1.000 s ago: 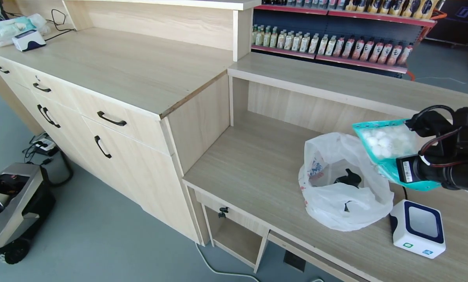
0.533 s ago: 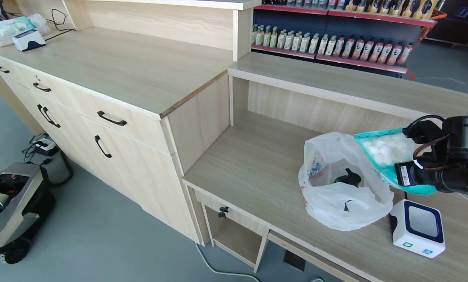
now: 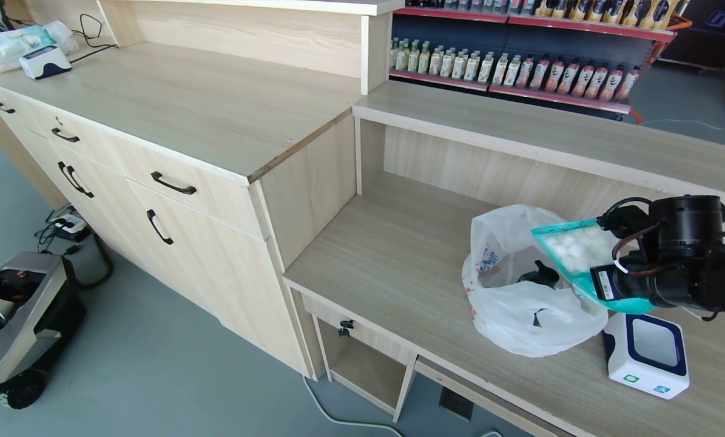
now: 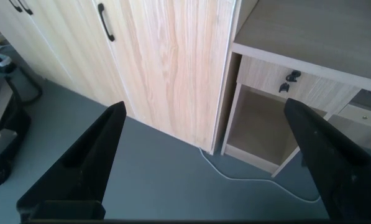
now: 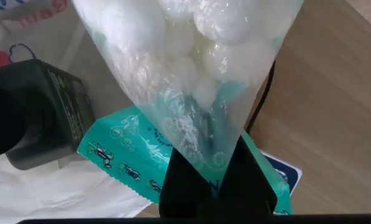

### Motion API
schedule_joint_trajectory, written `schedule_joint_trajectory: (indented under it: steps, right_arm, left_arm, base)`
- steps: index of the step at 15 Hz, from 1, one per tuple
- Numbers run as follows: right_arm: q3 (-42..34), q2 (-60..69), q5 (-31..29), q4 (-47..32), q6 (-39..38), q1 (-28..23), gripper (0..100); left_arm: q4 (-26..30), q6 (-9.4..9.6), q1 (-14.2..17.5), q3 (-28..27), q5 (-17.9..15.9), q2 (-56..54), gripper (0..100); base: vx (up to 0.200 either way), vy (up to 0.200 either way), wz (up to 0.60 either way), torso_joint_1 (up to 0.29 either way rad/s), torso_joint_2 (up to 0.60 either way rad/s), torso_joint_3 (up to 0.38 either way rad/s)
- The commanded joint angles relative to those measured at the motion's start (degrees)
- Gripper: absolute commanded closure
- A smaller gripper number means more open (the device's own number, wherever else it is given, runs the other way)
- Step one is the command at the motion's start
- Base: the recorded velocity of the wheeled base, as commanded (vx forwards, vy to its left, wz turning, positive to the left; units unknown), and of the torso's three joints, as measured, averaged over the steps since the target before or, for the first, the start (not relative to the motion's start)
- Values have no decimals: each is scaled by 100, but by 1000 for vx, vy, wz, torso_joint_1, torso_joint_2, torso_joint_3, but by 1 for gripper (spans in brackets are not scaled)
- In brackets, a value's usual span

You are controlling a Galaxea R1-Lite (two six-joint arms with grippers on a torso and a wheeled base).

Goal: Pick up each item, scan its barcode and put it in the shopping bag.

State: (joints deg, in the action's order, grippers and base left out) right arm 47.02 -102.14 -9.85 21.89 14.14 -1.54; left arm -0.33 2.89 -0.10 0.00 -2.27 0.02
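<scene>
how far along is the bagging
Done: one dark item already lies in the bag. In hand: the right gripper holds a cotton ball pack over the bag's rim, next to the scanner. Left: dropping it in; whether it was scanned cannot be told. The left gripper is open and empty.
</scene>
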Motion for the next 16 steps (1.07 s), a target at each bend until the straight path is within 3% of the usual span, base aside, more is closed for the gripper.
schedule_joint_trajectory:
  steps: [1, 16]
  right_arm:
    - [62, -227, 1, -1, 1, 83, 100]
    - [79, -464, 27, 8, -17, 162, 100]
  left_arm:
    - [-2, 1, 1, 0, -2, -2, 0]
    - [-2, 1, 1, 0, -2, -2, 0]
  base:
    - [0, 0, 0, 0, 0, 0]
    - [0, 0, 0, 0, 0, 0]
